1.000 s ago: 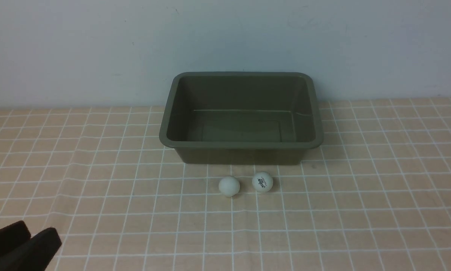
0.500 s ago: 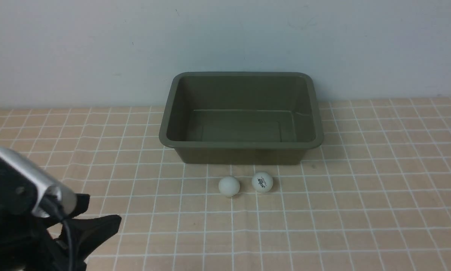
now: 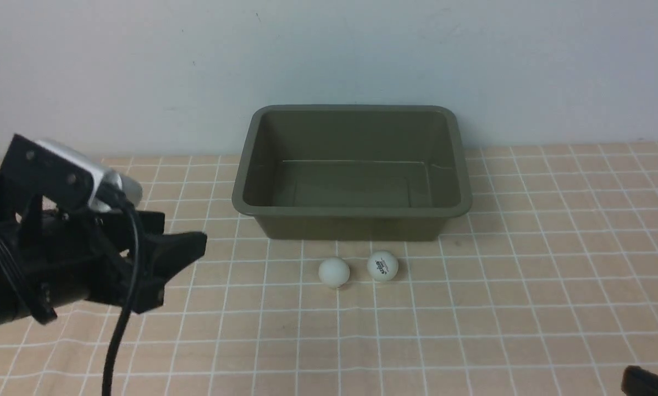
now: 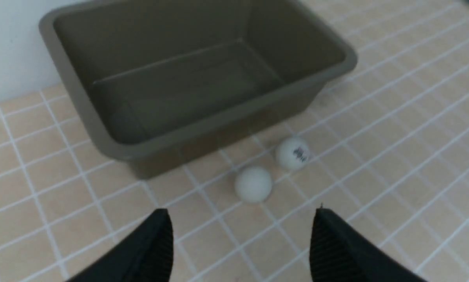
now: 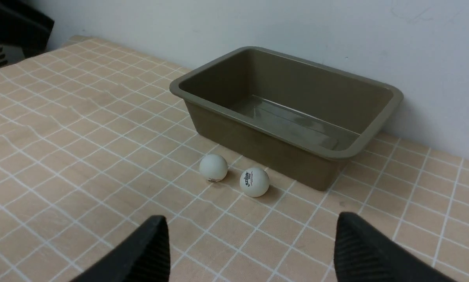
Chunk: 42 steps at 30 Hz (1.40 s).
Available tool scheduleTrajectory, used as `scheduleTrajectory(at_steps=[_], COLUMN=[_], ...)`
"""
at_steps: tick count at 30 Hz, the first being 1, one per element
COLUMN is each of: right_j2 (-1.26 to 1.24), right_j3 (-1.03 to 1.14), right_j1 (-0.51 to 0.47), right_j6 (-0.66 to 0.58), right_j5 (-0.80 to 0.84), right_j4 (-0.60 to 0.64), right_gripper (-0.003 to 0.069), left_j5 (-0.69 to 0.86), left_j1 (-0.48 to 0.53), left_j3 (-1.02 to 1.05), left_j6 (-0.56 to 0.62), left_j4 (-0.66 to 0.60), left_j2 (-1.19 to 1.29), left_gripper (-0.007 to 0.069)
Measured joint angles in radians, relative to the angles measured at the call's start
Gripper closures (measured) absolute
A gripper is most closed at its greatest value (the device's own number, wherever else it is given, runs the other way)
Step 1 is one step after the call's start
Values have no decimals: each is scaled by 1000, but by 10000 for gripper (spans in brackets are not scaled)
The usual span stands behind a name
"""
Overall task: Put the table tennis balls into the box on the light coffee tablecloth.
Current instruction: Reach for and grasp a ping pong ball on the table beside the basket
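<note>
**Step in hand:** approach. Nothing is picked up yet. The plain ball (image 3: pixel 334 271) and the printed ball (image 3: pixel 382 266) lie on the light coffee tablecloth (image 3: pixel 526 308), just in front of the near side of the box (image 3: pixel 350 210). The plain one is to my left and the two sit near each other without touching. The box is empty and stands close to the back wall (image 3: pixel 142 66).

**Grippers:** my left gripper (image 4: pixel 240 221) hangs above the cloth, well to the left of the balls. Its jaws are spread with nothing between them, and it is aimed roughly at the plain ball. My right gripper (image 5: pixel 250 223) is likewise spread and empty, low at the near right.

**Next move, as I judge it:** carry the left gripper over the plain ball, lower the fingers astride it and close gently. Then lift clear of the rolled rim before releasing inside.

**Clearances:**
- Open cloth lies to the left and in front.
- The gap toward the printed ball is narrow, and the box side stands close behind.
- A grazing finger would likely send either ball rolling.
</note>
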Motion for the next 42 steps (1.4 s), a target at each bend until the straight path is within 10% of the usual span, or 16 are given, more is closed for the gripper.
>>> scheduleTrajectory(at_steps=[8,16,20,42], right_j2=[21,21,21,21], right_j3=[0,0,0,0], right_j1=[0,0,0,0], right_j6=[-34,-41,-44,-66], right_j5=[-14,-17,-27,-47], right_j4=[14,15,16,20], right_gripper=[147,147,147,147], left_j5=[231,169,112,-178], left_j1=[0,0,0,-341], left_j3=[-40,-44,-44,-224], left_j6=[-63,-515,-683,-549], left_j4=[-57,590,693,557], left_j2=[1,1,26,482], left_gripper=[230,230,230,230])
